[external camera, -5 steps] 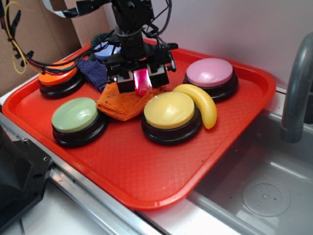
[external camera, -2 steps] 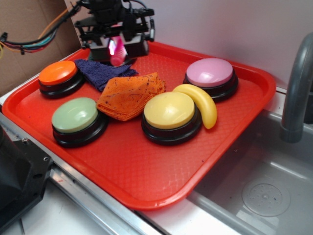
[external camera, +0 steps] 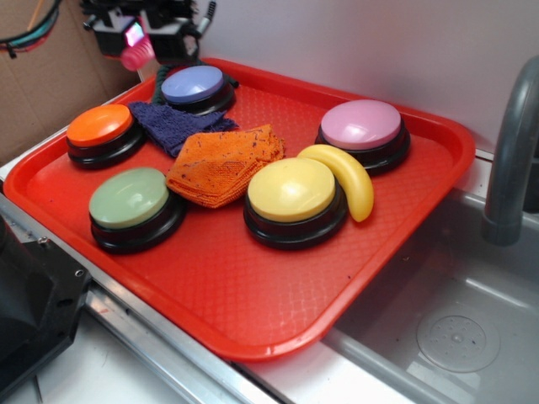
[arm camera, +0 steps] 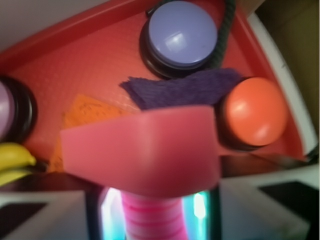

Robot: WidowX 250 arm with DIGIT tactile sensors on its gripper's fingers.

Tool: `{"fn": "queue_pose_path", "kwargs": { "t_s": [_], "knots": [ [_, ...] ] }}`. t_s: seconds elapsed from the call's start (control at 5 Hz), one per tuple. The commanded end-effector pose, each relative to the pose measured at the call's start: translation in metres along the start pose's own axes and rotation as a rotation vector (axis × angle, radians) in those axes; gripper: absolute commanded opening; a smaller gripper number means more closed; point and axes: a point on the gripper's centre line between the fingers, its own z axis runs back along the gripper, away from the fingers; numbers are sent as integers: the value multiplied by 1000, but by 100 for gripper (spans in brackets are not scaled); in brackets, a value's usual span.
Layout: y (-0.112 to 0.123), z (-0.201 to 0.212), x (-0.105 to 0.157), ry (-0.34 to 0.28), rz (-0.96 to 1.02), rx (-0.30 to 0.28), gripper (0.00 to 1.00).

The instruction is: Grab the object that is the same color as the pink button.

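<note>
The small bright-pink toy bolt (external camera: 136, 52) hangs in the air past the tray's far left corner, with my gripper (external camera: 135, 38) shut on its ribbed shaft. In the wrist view the bolt (arm camera: 145, 152) fills the middle, flat head towards the camera, shaft running back between the fingers. The pale-pink dome button (external camera: 362, 126) stands on its black base at the tray's far right, well away from the gripper. Only its edge (arm camera: 4, 107) shows at the left of the wrist view.
On the red tray (external camera: 253, 295) stand a lavender-blue button (external camera: 193, 85), an orange button (external camera: 99, 126), a green button (external camera: 128, 198) and a yellow button (external camera: 291, 190). A purple cloth (external camera: 173, 124), an orange cloth (external camera: 221, 162) and a banana (external camera: 347, 175) lie between them. A grey faucet (external camera: 512, 151) rises over the sink at right.
My gripper has lifted the bolt off the orange cloth and carried it up and to the back left, uncovering the lavender-blue button.
</note>
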Motion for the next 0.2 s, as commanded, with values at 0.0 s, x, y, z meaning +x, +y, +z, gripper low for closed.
{"fn": "queue_pose_path", "kwargs": {
  "t_s": [0.0],
  "knots": [
    [29, 20, 8, 34, 5, -55, 0]
  ]
}}
